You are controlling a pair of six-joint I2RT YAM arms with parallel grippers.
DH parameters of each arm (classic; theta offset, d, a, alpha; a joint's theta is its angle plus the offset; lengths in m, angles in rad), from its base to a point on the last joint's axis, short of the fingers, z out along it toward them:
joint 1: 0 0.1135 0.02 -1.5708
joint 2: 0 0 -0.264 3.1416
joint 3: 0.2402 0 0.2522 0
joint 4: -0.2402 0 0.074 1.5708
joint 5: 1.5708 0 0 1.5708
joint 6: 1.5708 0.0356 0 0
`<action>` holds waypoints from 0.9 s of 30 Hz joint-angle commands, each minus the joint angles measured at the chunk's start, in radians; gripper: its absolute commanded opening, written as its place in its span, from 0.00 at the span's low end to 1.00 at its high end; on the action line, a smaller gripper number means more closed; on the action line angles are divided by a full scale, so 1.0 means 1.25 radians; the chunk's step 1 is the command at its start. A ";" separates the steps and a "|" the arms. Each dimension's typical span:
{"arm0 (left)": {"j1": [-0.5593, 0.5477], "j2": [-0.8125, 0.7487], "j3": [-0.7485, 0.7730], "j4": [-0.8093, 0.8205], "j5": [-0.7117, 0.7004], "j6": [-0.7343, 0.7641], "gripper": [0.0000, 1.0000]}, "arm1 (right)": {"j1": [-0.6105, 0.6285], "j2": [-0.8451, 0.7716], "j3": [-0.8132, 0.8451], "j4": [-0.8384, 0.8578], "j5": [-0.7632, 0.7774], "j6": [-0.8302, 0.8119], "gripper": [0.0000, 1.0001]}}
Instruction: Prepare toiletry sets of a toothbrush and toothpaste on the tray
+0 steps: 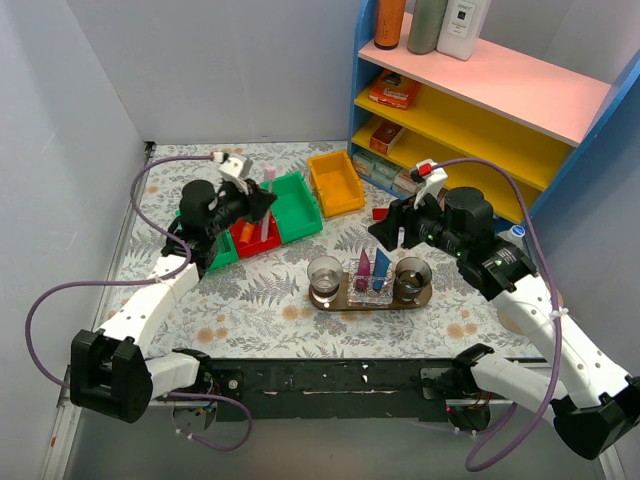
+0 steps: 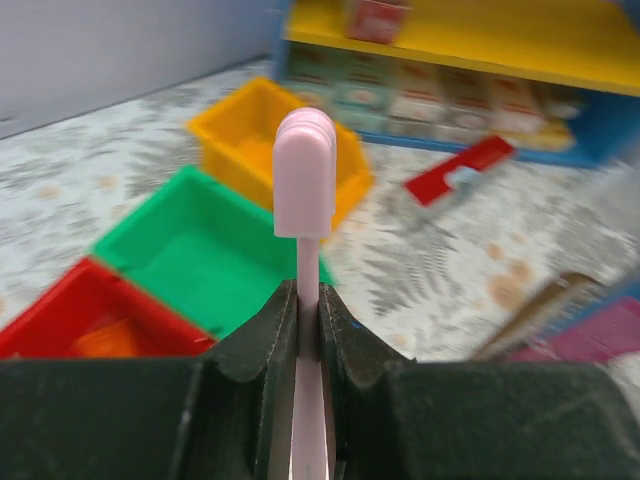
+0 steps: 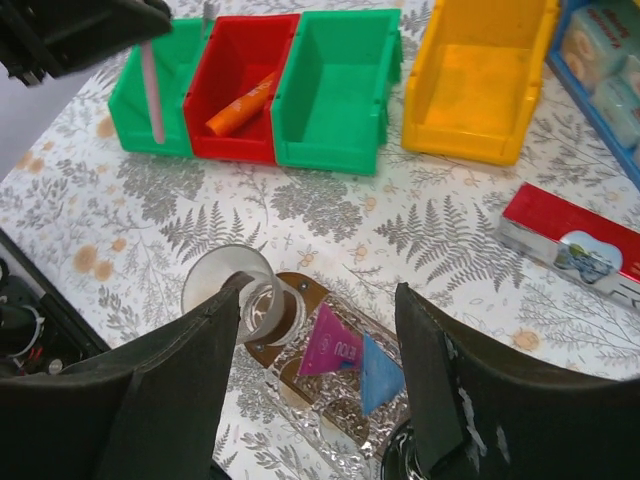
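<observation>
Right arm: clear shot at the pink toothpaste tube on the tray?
Probably yes. The right gripper hangs open above the pink toothpaste tube, nothing covering it; the blue tube and a glass cup crowd its sides.

A: Light?
B: Bright, even, from overhead. Shadows faint and soft in the top view.
A: Blur?
B: Left wrist: pink toothbrush (image 2: 305, 180) fairly sharp, shelf (image 2: 450, 40) and right edge smeared. Right wrist view crisp, but the right gripper (image 3: 322, 290) reads near-black, detail lost. Small glint on the glass cup (image 3: 215, 275).
</observation>
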 commanded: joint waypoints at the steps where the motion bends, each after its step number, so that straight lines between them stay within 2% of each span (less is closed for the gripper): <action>1: -0.099 0.004 0.024 -0.001 0.155 -0.021 0.00 | 0.003 0.047 0.071 0.042 -0.111 -0.022 0.70; 4: -0.145 0.023 0.039 -0.014 0.214 -0.028 0.00 | 0.011 0.084 0.104 0.051 -0.151 -0.017 0.70; 9: -0.212 0.030 0.043 -0.029 0.228 -0.017 0.00 | 0.030 0.149 0.152 0.061 -0.217 -0.012 0.69; 15: -0.236 0.052 0.062 -0.042 0.291 -0.027 0.00 | 0.051 0.184 0.168 0.118 -0.295 0.009 0.69; 27: -0.251 0.077 0.088 -0.047 0.458 -0.061 0.00 | 0.056 0.226 0.202 0.119 -0.322 0.001 0.69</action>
